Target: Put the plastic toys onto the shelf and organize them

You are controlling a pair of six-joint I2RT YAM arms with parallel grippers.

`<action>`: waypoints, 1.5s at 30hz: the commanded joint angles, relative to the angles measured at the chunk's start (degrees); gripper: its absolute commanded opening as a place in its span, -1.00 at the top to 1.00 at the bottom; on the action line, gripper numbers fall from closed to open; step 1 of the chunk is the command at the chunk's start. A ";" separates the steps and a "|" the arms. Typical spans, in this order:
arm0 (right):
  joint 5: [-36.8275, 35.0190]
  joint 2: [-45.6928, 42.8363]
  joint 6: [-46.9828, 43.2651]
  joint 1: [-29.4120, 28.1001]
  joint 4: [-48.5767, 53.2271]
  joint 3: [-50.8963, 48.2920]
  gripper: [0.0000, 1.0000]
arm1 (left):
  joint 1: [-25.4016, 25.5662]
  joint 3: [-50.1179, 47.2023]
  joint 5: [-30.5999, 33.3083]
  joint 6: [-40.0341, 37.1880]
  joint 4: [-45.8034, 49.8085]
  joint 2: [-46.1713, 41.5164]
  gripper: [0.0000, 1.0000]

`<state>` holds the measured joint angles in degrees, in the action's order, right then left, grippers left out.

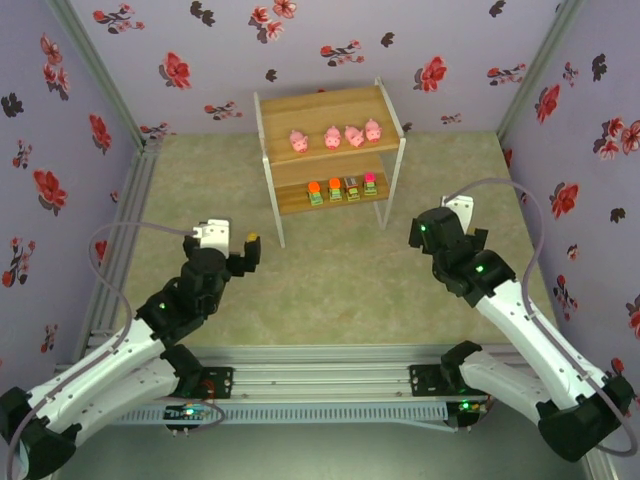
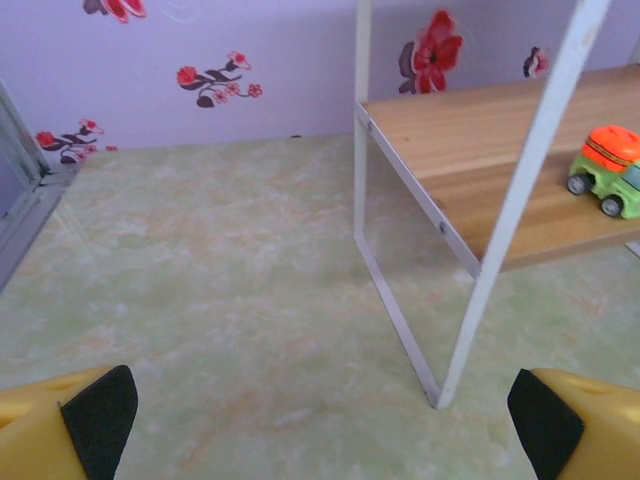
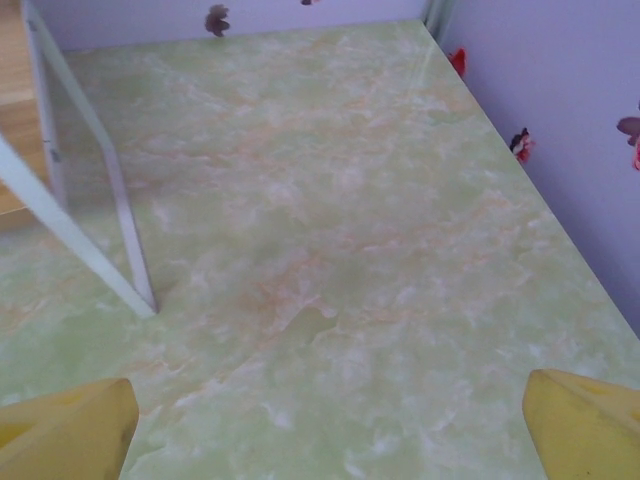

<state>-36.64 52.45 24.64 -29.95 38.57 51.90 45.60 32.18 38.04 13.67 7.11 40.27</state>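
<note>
Top external, pink pigs (image 1: 332, 138) atop shelf (image 1: 318, 107), toy trucks below

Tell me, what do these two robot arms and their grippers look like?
The left arm and right arm are white tubes with chunky black joints bearing small green lights. A thin grey cable loops from each. The left gripper has yellow fingers with black pads; the right gripper shows yellow fingers too.
</note>
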 commanded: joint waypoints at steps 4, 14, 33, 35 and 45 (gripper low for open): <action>1.48 0.12 -2.39 3.59 -8.78 -5.40 -0.99 | -3.80 -4.81 3.88 -6.63 -11.00 0.98 -1.00; -1.06 -6.75 -10.34 6.85 -35.89 -22.01 -0.99 | -14.69 -9.47 -1.80 -8.21 -19.25 7.46 -0.99; 3.57 4.65 -15.99 17.72 -54.92 -29.03 -0.99 | -34.89 -16.41 -22.40 -13.55 -37.83 15.20 -1.00; 4.35 5.49 -16.02 18.45 -57.45 -29.73 -0.99 | -37.90 -17.16 -25.12 -13.11 -40.96 17.57 -1.00; 6.64 14.60 -19.19 19.79 -69.08 -30.89 -0.99 | -47.20 -16.18 -34.82 -10.53 -58.25 36.85 -1.00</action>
<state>-31.20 65.41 7.81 -10.48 -23.94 21.78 -0.32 15.07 7.73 1.61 -42.78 74.63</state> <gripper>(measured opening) 0.994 0.997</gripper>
